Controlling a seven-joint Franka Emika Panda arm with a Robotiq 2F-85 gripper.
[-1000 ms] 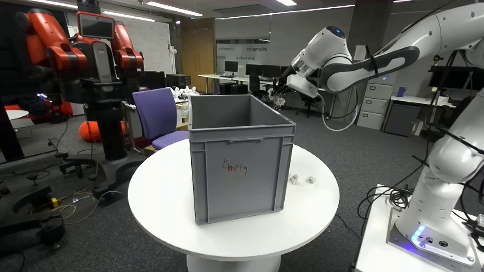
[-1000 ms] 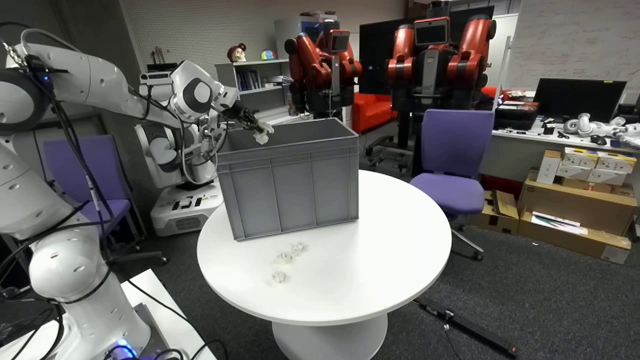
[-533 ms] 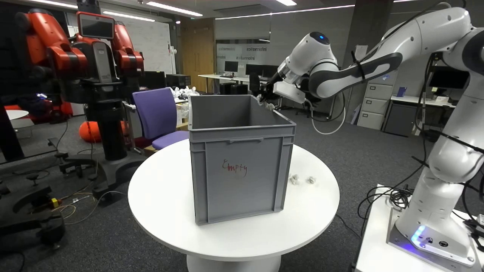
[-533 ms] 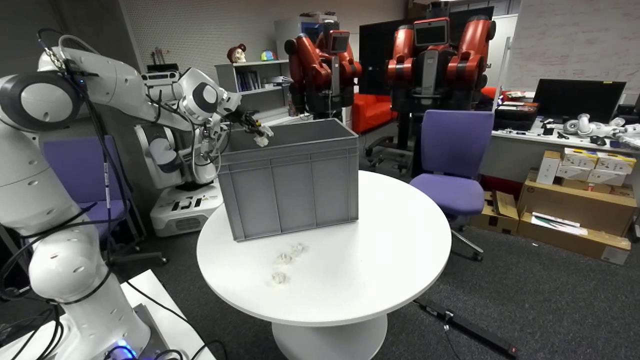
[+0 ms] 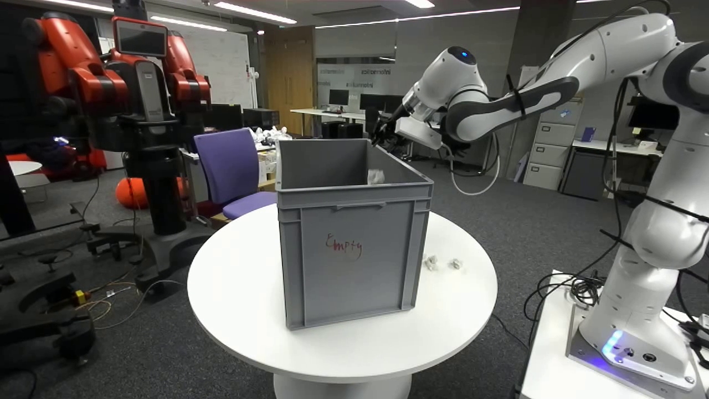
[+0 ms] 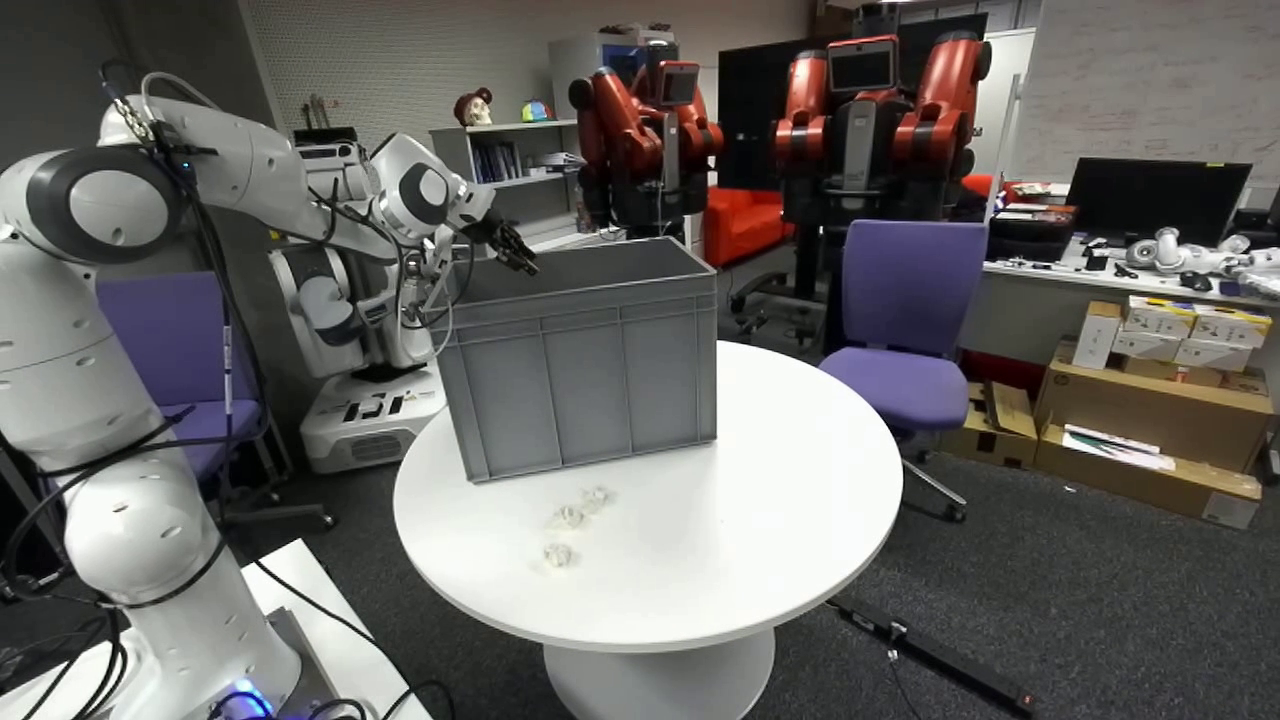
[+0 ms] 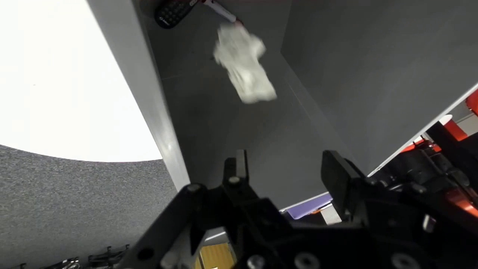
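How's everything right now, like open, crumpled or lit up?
Gripper: open, holding nothing
Grey bin: upright, open-topped, not empty
White scrap: crumpled, blurred, inside the bin
Black remote: lying in the bin
Little scraps: crumpled, on the table
Base light: glowing blue
Monitor: dark
Purple chair: upright

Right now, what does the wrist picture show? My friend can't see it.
A crumpled white wad, blurred, shows inside a grey bin, beyond the open, empty black gripper. A black remote lies in the bin, at the picture's top edge.
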